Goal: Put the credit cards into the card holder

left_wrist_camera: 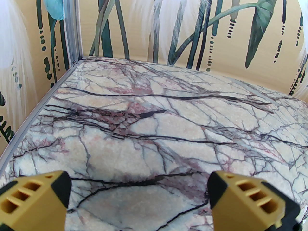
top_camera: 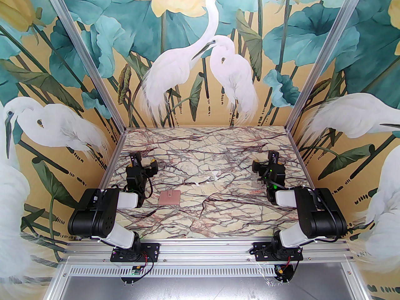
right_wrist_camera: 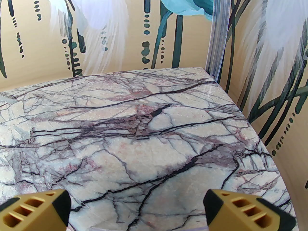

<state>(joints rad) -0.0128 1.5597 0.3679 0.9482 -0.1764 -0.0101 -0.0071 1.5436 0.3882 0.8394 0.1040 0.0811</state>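
Observation:
The card holder (top_camera: pixel 169 197) is a small dusty-pink wallet lying flat and closed on the marble table, left of centre and just right of the left arm's forearm. The credit cards are hard to make out: faint see-through shapes with white glints (top_camera: pixel 207 179) lie near the table's middle. My left gripper (top_camera: pixel 145 160) (left_wrist_camera: pixel 138 196) hovers behind and left of the holder, open, with bare marble between its yellow fingers (left_wrist_camera: pixel 36 198). My right gripper (top_camera: pixel 265 160) (right_wrist_camera: pixel 137 201) stands open over the right side, nothing between its fingers (right_wrist_camera: pixel 243 208).
The marble table (top_camera: pixel 218 217) is enclosed by painted heron walls and aluminium posts (top_camera: pixel 93 70) at the back corners. A faint pale patch (top_camera: pixel 257 184) lies beside the right wrist; I cannot tell what it is. Both arm bases sit on the near rail (top_camera: pixel 206 248).

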